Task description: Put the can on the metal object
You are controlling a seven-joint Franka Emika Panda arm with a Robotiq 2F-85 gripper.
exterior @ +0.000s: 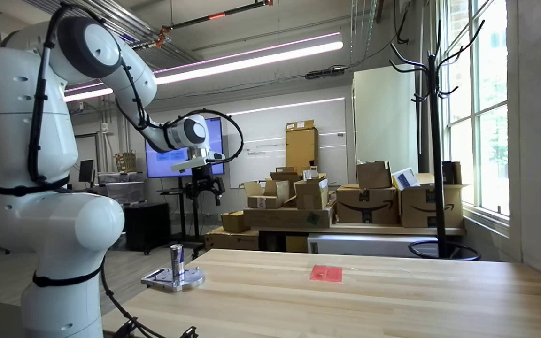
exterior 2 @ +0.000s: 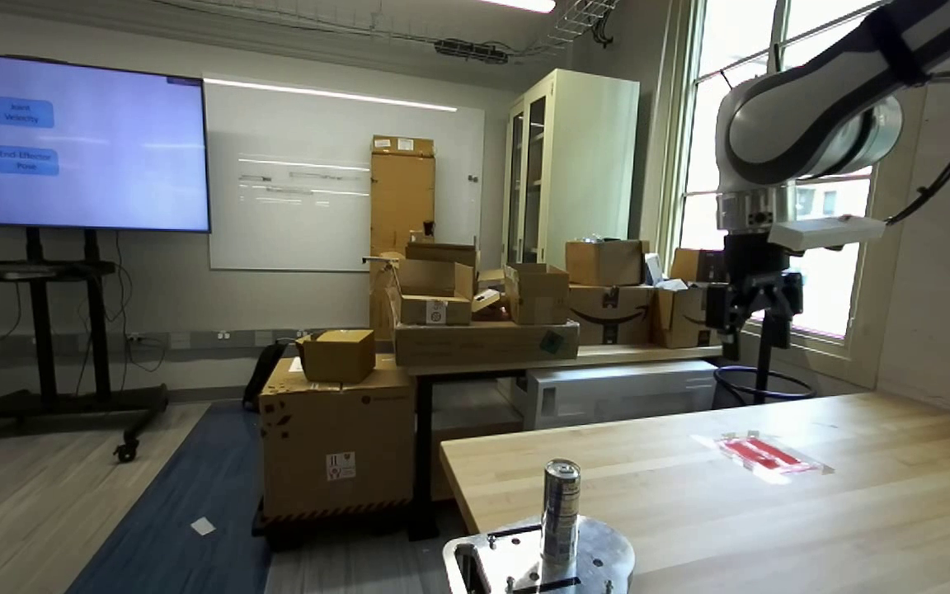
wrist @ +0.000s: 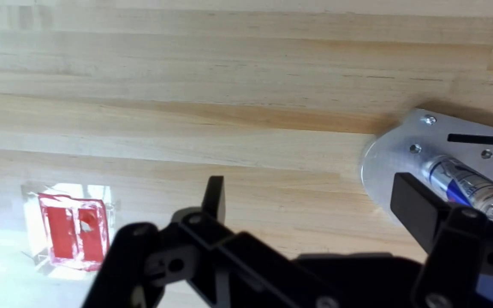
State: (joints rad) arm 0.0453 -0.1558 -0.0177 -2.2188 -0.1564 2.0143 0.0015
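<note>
Can (exterior 2: 561, 507) upright on the metal object (exterior 2: 607, 540), base on the flat upper face, long axis vertical, lid end up; plain in both exterior views. Tool (wrist: 308, 196) well apart from it, high over the tabletop (exterior 2: 813, 536), fingers (wrist: 415, 207) spread wide, nothing between them.

In the wrist view the can lies off to the right of the gap, past the finger on that side and partly hidden by it: roughly along the line on which the fingers would close, and well below. Looks slanted there; I put that down to the camera's angle, since the exterior views show no tilt I can make out.

Judgement: placing looks done. Any coming move should be the arm (exterior: 99, 220) drawing clear. With the can below and to one side, going up or away from that side ought to miss it; coming down towards the metal object would risk toppling something so slim.

Count: one arm, so no question of which is nearer; one tool, two fingers; one can; one metal object; one flat red patch (exterior: 326, 273) on the tabletop, well apart from the can
</note>
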